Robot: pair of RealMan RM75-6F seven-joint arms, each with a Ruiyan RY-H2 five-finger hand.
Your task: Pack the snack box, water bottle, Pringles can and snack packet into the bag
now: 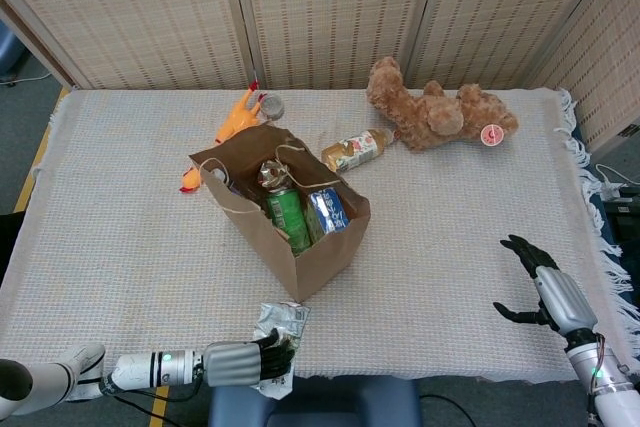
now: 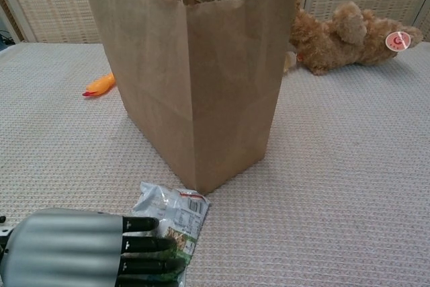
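The brown paper bag (image 1: 322,252) (image 2: 201,85) stands open mid-table. Inside it I see a green Pringles can (image 1: 288,215), a blue snack box (image 1: 328,209) and a clear bottle top (image 1: 273,175). The crumpled snack packet (image 1: 280,325) (image 2: 173,208) lies in front of the bag near the table's front edge. My left hand (image 1: 245,363) (image 2: 80,255) reaches in from the left with its fingers curled over the packet's near end, gripping it. My right hand (image 1: 540,285) hovers open at the far right, holding nothing.
A brown teddy bear (image 1: 440,112) (image 2: 349,31) lies at the back right. A yellow-labelled bottle (image 1: 355,150) lies behind the bag. A rubber chicken (image 1: 235,119) (image 2: 101,85) lies at the back left, with a small grey round thing (image 1: 273,105) beside it.
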